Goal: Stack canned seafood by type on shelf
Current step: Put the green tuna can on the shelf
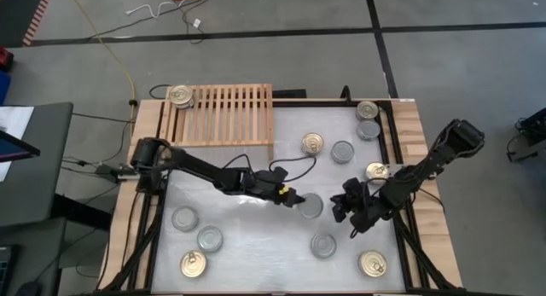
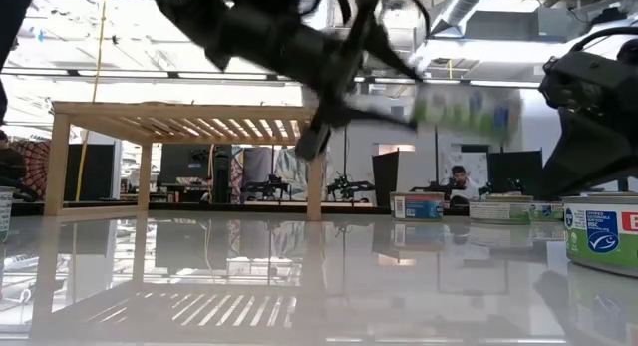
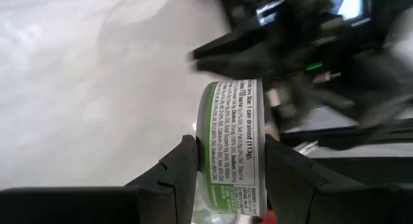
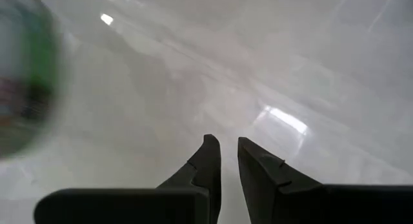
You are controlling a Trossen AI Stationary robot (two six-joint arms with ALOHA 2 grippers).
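My left arm reaches across toward mid-tabletop, its gripper (image 1: 300, 202) raised, fingers (image 3: 177, 169) clamped on either flat face of a can (image 3: 232, 146). My right gripper (image 4: 229, 156) sits close opposite, fingers nearly together, seemingly holding nothing.

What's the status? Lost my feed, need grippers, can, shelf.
Left gripper clamped on green-label can, lifted mid-table. Right gripper empty, fingers nearly together, beside it. Shelf holds one gold-top can. Path to the shelf looks clear.
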